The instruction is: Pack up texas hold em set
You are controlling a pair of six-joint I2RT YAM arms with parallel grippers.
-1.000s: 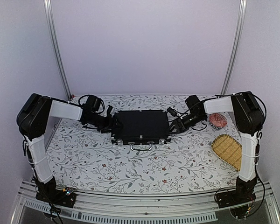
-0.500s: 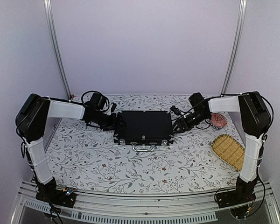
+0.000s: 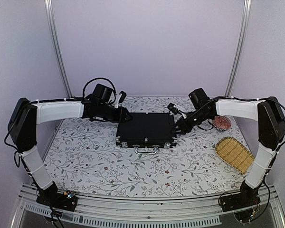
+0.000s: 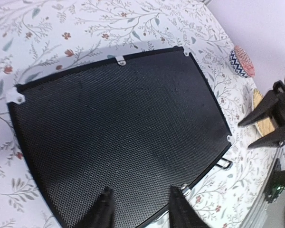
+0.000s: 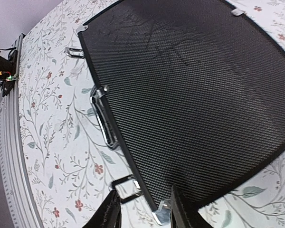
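Here, closed black case (image 3: 146, 129) between left hand (image 3: 123, 114) and right hand (image 3: 176, 125).

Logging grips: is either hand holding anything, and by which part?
Nothing is held. The left hand and right hand both hover open above the closed case, one at each end.

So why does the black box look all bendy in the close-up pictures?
Left wrist view: the case has edges that bow outward, which is wide-lens distortion. Right wrist view: the same bulge, with curved sides. Top external view: it looks straight-sided, sharp and evenly lit.
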